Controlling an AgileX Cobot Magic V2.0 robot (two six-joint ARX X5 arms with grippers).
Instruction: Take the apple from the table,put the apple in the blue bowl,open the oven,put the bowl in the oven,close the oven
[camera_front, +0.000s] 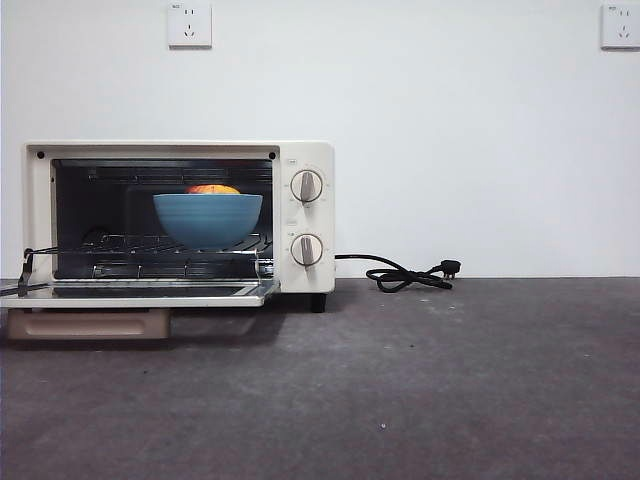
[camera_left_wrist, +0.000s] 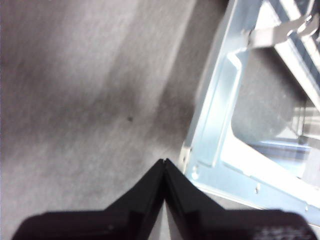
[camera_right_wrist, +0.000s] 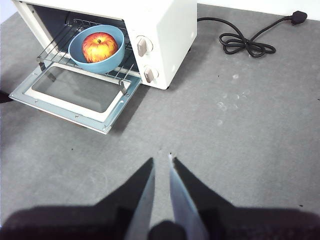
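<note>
The cream-white oven (camera_front: 305, 165) stands at the left with its door (camera_front: 140, 292) folded down flat. Inside, on the wire rack, the blue bowl (camera_front: 208, 218) holds the red-yellow apple (camera_front: 212, 189), also seen from above as apple (camera_right_wrist: 100, 47) in bowl (camera_right_wrist: 80, 54). My left gripper (camera_left_wrist: 164, 161) is shut and empty, hovering just off a corner of the lowered door (camera_left_wrist: 215, 125). Over bare table (camera_right_wrist: 225, 140) in front of the oven, my right gripper (camera_right_wrist: 161, 159) is high up, its jaws a narrow gap apart with nothing between them. Neither arm shows in the front view.
The oven's black cord and plug (camera_front: 410, 274) lie coiled to the right of it near the wall. The tan door handle (camera_front: 90, 323) juts toward the table's front. Bare table stretches right of the oven.
</note>
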